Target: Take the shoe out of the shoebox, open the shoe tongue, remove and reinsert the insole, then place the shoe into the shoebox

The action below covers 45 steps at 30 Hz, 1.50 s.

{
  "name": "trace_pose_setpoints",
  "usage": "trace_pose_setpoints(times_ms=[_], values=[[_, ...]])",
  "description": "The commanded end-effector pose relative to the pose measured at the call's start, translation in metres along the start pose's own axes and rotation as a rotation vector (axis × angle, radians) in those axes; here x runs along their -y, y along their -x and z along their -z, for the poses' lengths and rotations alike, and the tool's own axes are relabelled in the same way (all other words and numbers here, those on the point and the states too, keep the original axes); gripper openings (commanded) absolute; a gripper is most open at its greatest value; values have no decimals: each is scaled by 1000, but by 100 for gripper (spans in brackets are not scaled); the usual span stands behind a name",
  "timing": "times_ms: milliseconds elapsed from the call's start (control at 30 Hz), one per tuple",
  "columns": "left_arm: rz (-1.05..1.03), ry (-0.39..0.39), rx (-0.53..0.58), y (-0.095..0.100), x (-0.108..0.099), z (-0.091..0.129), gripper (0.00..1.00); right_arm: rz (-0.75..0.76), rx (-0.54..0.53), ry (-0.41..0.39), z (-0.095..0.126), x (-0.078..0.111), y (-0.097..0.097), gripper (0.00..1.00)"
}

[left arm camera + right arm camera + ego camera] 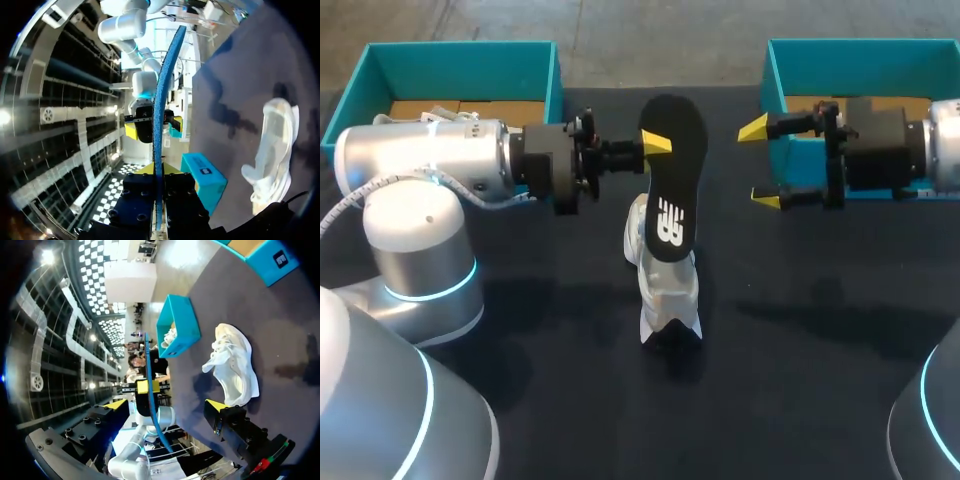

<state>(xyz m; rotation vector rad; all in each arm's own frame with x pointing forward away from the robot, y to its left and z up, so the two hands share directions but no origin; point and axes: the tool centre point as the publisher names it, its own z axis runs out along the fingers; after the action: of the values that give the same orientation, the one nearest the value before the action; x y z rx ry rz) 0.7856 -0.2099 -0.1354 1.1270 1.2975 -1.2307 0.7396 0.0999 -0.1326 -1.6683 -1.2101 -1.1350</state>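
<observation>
Your left fingers (657,144) are clamped shut on the black insole (672,185), holding it off the worktop (800,380) right by the white sneaker (665,290). Right fingers (753,128) are spread wide with nothing in them, right of the sneaker. Sneaker's sitting on the worktop, with the left shoebox (460,70) and right shoebox (865,60) behind it.

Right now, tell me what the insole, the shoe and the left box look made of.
The insole: probably foam, matte black face, blue back; it's thin and bows in the left claw. The shoe: soft white fabric, perhaps mesh, with laces. The left box: teal matte cardboard, brown inside.
</observation>
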Motion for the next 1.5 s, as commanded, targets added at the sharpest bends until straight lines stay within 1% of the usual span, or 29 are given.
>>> trace_pose_setpoints(times_ms=[33, 67, 100, 167, 200, 267, 467, 500, 567, 700, 733, 833, 900, 933, 1100, 1133, 1200, 1233, 1400, 1433, 1467, 1500], values=[[39, -9, -6, 0, 8, 10, 0, -22, 28, 21, 2, 9, 11, 100], [39, -9, -6, 0, 8, 10, 0, -22, 28, 21, 2, 9, 11, 100], [93, -25, 6, -2, 12, 13, 0, -37, 43, 31, 2, 14, 18, 100], [142, -30, -4, -4, 14, 15, 0, -51, 48, 39, 2, 20, 24, 100], [151, -37, 9, -5, 17, 16, 0, -58, 50, 40, 3, 22, 27, 100], [195, -42, -9, -8, 21, 19, 0, -74, 66, 50, 4, 26, 32, 100], [291, -32, -43, -17, 29, 30, 0, -101, 90, 52, 4, 37, 44, 100], [320, -26, -41, -20, 34, 35, 0, -113, 106, 55, 3, 41, 49, 100], [328, -27, -35, -21, 37, 38, 0, -120, 118, 51, 2, 45, 54, 100], [414, -24, -35, -30, 46, 47, 0, -147, 140, 48, -2, 55, 67, 100], [430, -30, -20, -31, 49, 49, 0, -149, 145, 49, -2, 58, 69, 100], [477, -31, -20, -34, 57, 54, 0, -154, 150, 52, -3, 64, 74, 100], [486, -33, -20, -35, 57, 54, 0, -155, 152, 52, -3, 64, 74, 100], [513, -31, -33, -39, 63, 57, 0, -164, 163, 55, -4, 68, 79, 100], [569, -38, -36, -45, 68, 62, 0, -175, 180, 59, -5, 73, 84, 100], [604, -43, -37, -52, 73, 66, 0, -183, 190, 60, -6, 77, 90, 100], [606, -45, -36, -52, 73, 66, 0, -183, 191, 61, -6, 78, 90, 100], [622, -47, -44, -58, 78, 67, 0, -190, 195, 63, -9, 81, 95, 100], [654, -59, -30, -63, 84, 66, 0, -199, 201, 61, -12, 84, 101, 100], [664, -65, -27, -66, 89, 64, 0, -212, 205, 44, -15, 86, 105, 100], [665, -66, -27, -66, 90, 63, 0, -212, 207, 44, -15, 86, 106, 100], [656, -81, -4, -64, 92, 60, 0, -212, 207, 44, -15, 86, 106, 100]])
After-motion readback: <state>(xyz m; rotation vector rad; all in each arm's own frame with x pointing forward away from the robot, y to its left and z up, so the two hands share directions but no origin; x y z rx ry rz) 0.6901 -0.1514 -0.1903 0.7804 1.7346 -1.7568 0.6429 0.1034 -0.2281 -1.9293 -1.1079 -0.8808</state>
